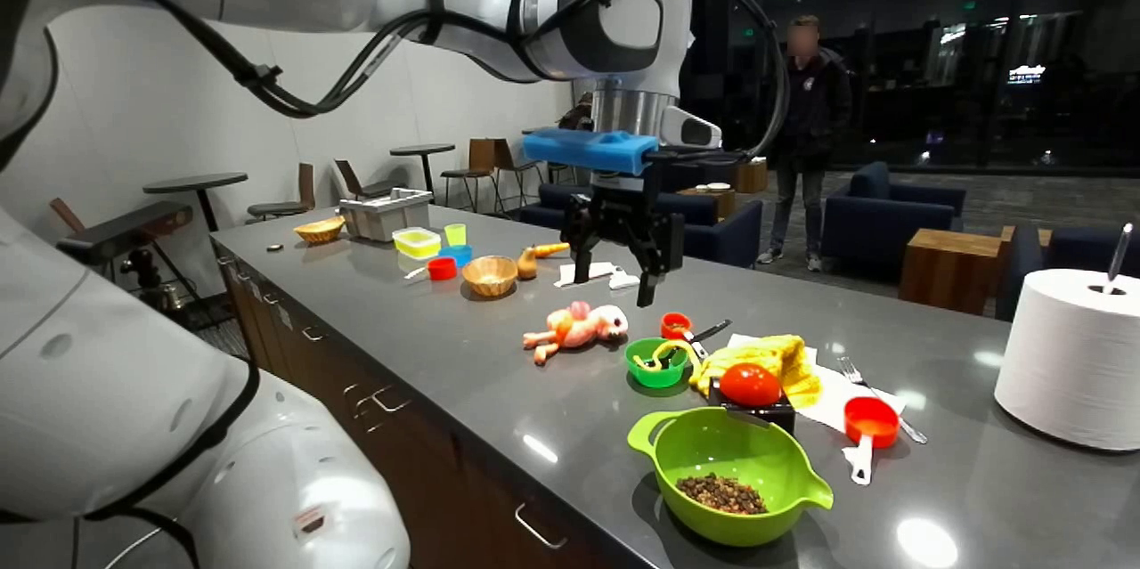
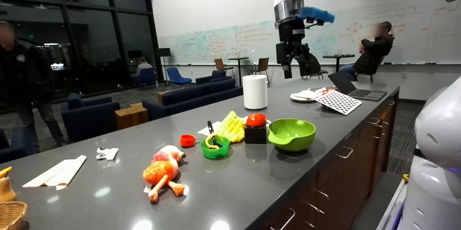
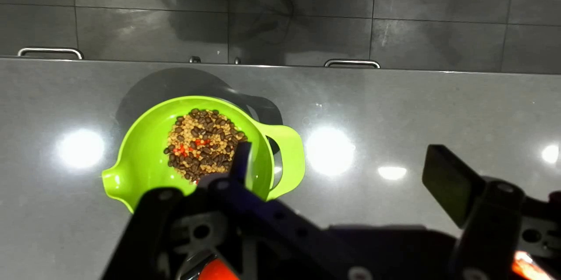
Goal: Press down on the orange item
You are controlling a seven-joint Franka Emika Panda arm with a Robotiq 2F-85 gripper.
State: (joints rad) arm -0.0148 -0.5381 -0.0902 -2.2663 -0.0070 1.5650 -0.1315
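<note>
Bowl [image 3: 149,153]: green, holding brown beans [image 3: 212,133] and pale grains [image 3: 182,127]
Cloth [image 2: 231,128]: yellow, crumpled
Plush toy [image 2: 161,172]: pink and orange, lying on the counter [image 2: 122,172]
Paper roll [image 2: 255,92]: white, upright
Laptop [image 2: 367,94]: open, near the counter's edge

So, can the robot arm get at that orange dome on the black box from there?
Probably yes: in both exterior views nothing lies over the orange dome. The big green bowl and yellow item sit close beside it, so the open fingers, hanging higher up, had best come from above.
</note>
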